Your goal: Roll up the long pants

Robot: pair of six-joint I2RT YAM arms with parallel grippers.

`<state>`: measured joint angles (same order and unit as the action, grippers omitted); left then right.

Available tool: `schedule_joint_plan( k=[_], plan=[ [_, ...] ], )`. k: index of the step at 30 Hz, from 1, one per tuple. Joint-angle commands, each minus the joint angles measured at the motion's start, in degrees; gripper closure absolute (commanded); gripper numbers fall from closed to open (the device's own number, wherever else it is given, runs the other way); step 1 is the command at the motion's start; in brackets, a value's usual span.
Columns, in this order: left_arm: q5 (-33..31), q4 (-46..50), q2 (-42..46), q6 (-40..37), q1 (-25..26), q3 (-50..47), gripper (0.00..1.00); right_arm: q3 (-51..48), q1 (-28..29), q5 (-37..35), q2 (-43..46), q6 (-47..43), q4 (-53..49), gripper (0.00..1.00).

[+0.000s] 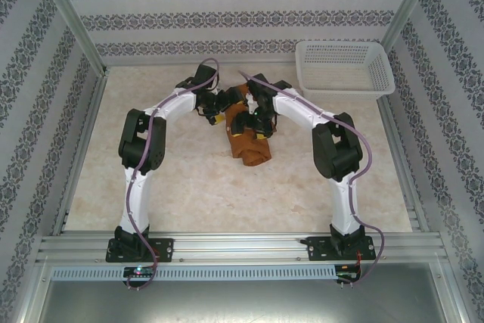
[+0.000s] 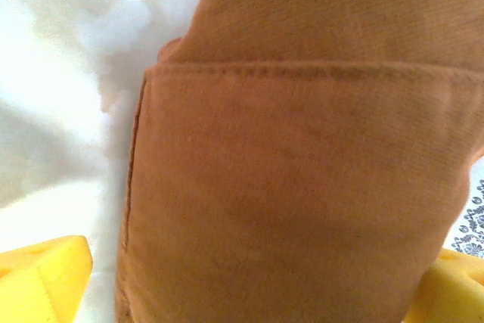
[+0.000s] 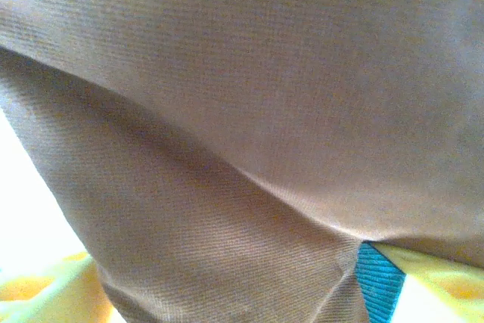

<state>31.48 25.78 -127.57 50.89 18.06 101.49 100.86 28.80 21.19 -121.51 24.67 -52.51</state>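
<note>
**Rolled pants at mid-table, basket at the far right corner**

The white mesh basket (image 1: pixel 344 66) sits at the far right corner of the table, well apart from the cloth, its mesh floor in plain sight. The long pants (image 1: pixel 246 140) lie as a rust-brown bundle at mid-table. The left gripper (image 1: pixel 217 110) is toward its far end and the right gripper (image 1: pixel 262 117) is over its middle. Both stand spread, with yellow fingers (image 2: pixel 41 281) wide on either side of the cloth. The table (image 1: pixel 189 187) is pale and marbled. Patterned wallpaper (image 1: pixel 227 20) lines the walls, and an aluminium rail (image 1: pixel 242 246) runs along the near edge.
</note>
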Motion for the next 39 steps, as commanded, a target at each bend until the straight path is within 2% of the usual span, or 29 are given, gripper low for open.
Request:
schedule_joint_plan(
  k=[1,3,8,13,20,23,26,29,32,39],
  plan=[
    [-0.5,2.8,-0.3,-1.5,0.7,1.6,0.00,5.9,3.7,-23.7,1.7,-2.9,-12.1,0.10],
    [-0.5,2.6,-0.5,-1.3,0.7,1.6,0.00,11.5,6.6,-32.6,0.1,-4.4,-16.6,0.07],
    [-0.1,2.1,-0.2,-0.7,0.7,1.3,0.01,24.2,11.1,-44.4,-6.9,-4.8,-23.9,0.07],
    [-0.5,2.6,0.4,-1.1,0.7,1.2,0.01,36.1,14.8,-50.0,-15.0,-1.9,-30.5,0.06],
    [0.0,1.9,0.2,-0.5,0.8,1.2,0.01,40.9,20.9,-60.1,-20.4,2.7,-32.7,0.03],
    [0.3,1.7,0.1,-0.5,0.7,1.3,0.01,41.9,21.5,-59.3,-21.7,5.6,-33.9,0.02],
    [-0.3,2.2,0.4,-0.5,-0.5,1.7,0.01,38.2,22.7,-57.6,-19.7,7.1,-31.2,0.02],
    [-3.1,3.2,2.3,-0.8,-3.9,1.8,0.01,33.2,23.2,-57.2,-16.7,6.6,-28.0,0.03],
    [-2.8,5.0,3.9,-1.7,-7.4,3.4,0.01,30.8,22.8,-57.1,-14.8,6.2,-27.2,0.03],
    [-4.4,8.8,7.7,-3.5,-11.5,6.1,0.00,34.7,23.5,-54.5,-15.5,6.1,-27.1,0.03]
  ],
)
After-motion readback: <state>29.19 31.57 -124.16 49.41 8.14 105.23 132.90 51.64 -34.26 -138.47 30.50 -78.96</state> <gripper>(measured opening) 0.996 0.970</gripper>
